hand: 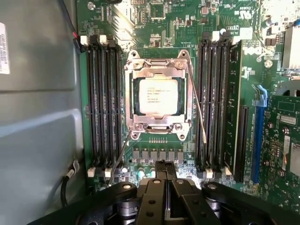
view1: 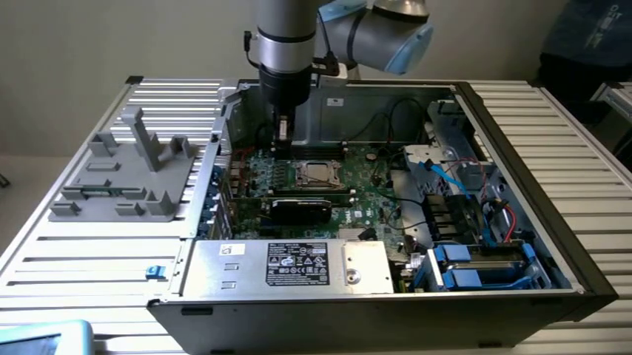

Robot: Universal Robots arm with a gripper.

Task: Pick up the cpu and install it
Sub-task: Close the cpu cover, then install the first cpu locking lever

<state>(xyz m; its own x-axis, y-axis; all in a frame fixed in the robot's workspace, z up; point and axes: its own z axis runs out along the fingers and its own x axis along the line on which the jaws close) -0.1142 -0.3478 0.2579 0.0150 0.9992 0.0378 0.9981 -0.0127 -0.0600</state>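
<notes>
Small flat square cpu with silver-grey metal top (hand: 158, 97), already seated inside the steel-framed dark socket (hand: 136, 70) on the green motherboard (hand: 178, 28), between black memory slots (hand: 103, 103). Black fingers (hand: 157, 190) pressed together, empty, hovering near the socket. Placing apparently done; next move probably calling for care around the thin loose lever wires (hand: 199, 117).

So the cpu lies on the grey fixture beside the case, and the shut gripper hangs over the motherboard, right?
No: the cpu sits in the metal-framed socket on the motherboard, not on the fixture, as the wrist view shows. The shut gripper does hang over the motherboard.
</notes>
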